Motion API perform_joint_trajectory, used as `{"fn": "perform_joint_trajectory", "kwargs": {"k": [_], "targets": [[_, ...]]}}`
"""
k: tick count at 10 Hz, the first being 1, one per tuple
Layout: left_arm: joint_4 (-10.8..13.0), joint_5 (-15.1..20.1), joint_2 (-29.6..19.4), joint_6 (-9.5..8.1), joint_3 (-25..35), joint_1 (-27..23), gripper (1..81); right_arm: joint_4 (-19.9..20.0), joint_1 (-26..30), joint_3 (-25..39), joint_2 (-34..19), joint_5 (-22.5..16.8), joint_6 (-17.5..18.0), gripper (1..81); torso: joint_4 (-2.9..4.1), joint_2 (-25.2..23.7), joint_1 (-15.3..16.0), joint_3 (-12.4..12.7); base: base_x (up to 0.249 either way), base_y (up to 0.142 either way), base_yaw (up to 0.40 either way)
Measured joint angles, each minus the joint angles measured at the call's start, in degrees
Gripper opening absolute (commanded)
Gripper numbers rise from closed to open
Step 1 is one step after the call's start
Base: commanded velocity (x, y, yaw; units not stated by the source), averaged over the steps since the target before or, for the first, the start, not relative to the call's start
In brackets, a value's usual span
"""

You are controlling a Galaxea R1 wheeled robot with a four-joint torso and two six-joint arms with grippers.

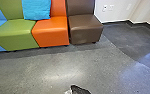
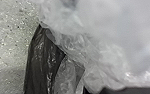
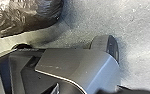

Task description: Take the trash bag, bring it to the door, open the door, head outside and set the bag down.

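Observation:
At the bottom edge of the head view, right of centre, a small part of the trash bag (image 1: 79, 90) shows, dark with a pale scrap beside it. Up close in the left wrist view are the dark, shiny trash bag (image 2: 42, 60) and a translucent whitish plastic layer (image 2: 76, 45) gathered over it. The rounded dark side of the trash bag (image 3: 28, 16) is in the right wrist view, beside the robot's base. How the fingers of either gripper stand cannot be made out.
A row of seats, green (image 1: 16, 32), orange (image 1: 51, 30) and brown (image 1: 86, 28), stands along the far side, with a blue cushion (image 1: 36, 8). A white wall (image 1: 111, 15) with outlets is at the right. Grey floor (image 1: 41, 72) lies in front. The robot's base (image 3: 66, 61) is beside the bag.

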Motion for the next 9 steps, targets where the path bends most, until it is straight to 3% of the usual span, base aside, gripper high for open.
{"fn": "perform_joint_trajectory", "kwargs": {"k": [3, 6, 9], "targets": [[0.05, 4.49, -5.84, 0.00, 5.55, 0.59, 1.0, 0.13, -0.51, -1.24, 3.86, 3.50, -0.09, 81.1, 0.00, 4.57, -2.86, 2.53, 0.000, 0.000, 0.000], [0.17, 5.97, -10.14, 0.02, 7.39, 3.63, 1.0, 0.24, -2.28, -7.47, 7.74, 4.43, -0.44, 81.1, 0.00, 10.32, -6.61, 8.43, 0.000, 0.000, 0.000], [0.49, 6.08, -10.14, 0.45, 7.75, 7.17, 1.0, 0.27, -3.66, -11.53, 10.45, 4.29, -0.52, 81.1, 0.00, 16.17, -10.43, 14.44, 0.000, 0.000, 0.000]]}}
